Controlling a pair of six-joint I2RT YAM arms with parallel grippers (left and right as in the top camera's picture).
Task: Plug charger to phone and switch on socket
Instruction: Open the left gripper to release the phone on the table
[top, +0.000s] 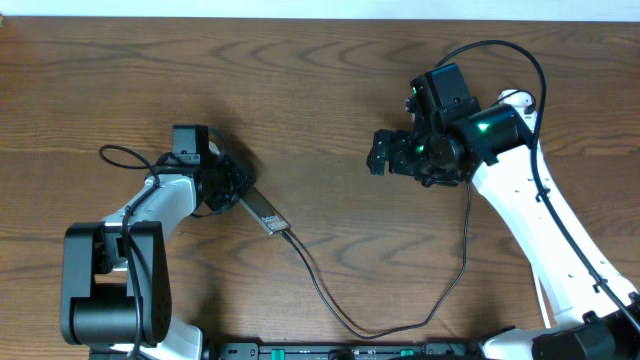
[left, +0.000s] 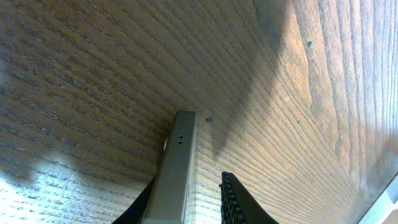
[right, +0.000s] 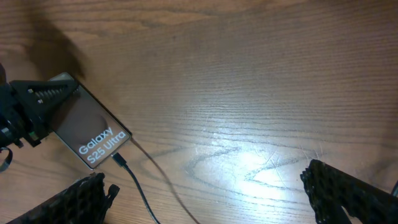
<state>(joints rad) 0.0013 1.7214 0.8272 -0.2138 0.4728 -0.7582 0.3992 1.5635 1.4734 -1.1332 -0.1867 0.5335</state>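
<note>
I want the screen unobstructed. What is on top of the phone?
The left gripper straddles the phone's unlettered end from above. The lettered end of the screen is bare. The part of the screen beneath the gripper is hidden.

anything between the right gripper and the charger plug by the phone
Nothing visible: only bare table lies between the right gripper and the charger plug; the left gripper is at the phone's opposite end.
</note>
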